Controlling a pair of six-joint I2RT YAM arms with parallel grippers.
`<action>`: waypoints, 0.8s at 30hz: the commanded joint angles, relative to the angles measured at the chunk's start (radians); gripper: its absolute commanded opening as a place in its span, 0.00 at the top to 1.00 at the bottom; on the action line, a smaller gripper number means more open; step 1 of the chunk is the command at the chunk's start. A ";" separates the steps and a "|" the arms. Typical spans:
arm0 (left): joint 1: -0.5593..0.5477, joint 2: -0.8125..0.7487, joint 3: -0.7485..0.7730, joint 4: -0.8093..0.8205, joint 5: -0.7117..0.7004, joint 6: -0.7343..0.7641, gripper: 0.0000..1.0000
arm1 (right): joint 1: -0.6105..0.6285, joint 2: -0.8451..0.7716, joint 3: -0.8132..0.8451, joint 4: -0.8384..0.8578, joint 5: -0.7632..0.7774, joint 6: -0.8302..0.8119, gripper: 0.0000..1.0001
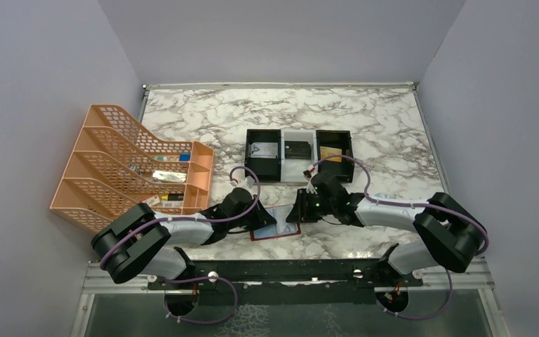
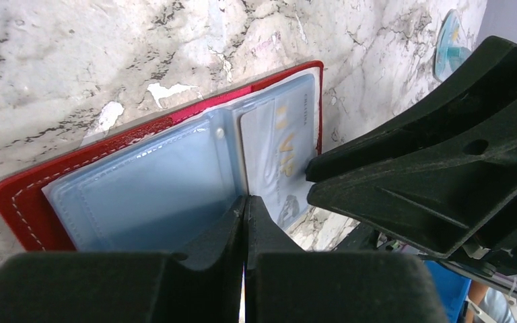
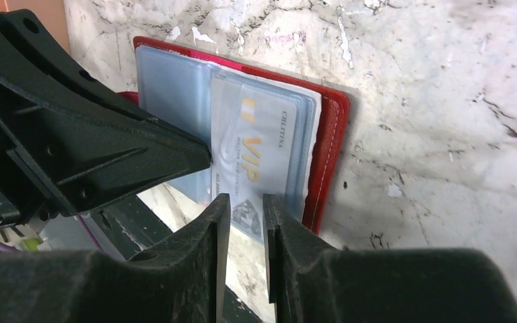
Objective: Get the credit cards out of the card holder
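Note:
The card holder [image 1: 275,225] lies open near the table's front edge, dark red with pale blue sleeves [image 2: 155,188]. A silvery-white credit card [image 3: 259,155] marked VIP sits in its right sleeve. My left gripper [image 2: 246,202] is shut at the holder's middle fold, pinching the edge of a blue sleeve; its tip also shows in the right wrist view [image 3: 207,153]. My right gripper [image 3: 246,219] stands slightly open, its tips either side of the card's near end without closing on it. In the top view, both grippers meet over the holder, left [image 1: 272,219] and right [image 1: 296,213].
A black-and-white three-compartment tray [image 1: 281,172] behind the holder has a silvery card [image 1: 263,149], a black card [image 1: 297,149] and a gold card [image 1: 330,154] in it. An orange file rack [image 1: 112,140] stands at the left. A clear light-blue packet [image 2: 452,40] lies to the right.

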 commanded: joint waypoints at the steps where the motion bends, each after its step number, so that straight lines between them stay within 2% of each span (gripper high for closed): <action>1: -0.004 -0.012 -0.010 0.040 0.020 0.006 0.97 | 0.000 -0.077 0.041 -0.123 0.093 -0.045 0.74; 7: -0.003 -0.007 -0.003 0.040 0.028 0.009 0.97 | 0.000 -0.086 0.052 -0.165 0.149 -0.055 0.73; 13: -0.003 -0.008 -0.003 0.040 0.031 0.006 0.97 | 0.000 -0.028 0.039 -0.099 0.072 -0.048 0.73; 18: -0.004 -0.004 -0.004 0.040 0.032 0.001 0.84 | -0.001 0.015 0.032 -0.065 0.032 -0.047 0.73; 24: -0.003 0.000 -0.008 0.043 0.025 -0.008 0.78 | 0.000 0.009 0.010 -0.055 0.044 -0.032 0.74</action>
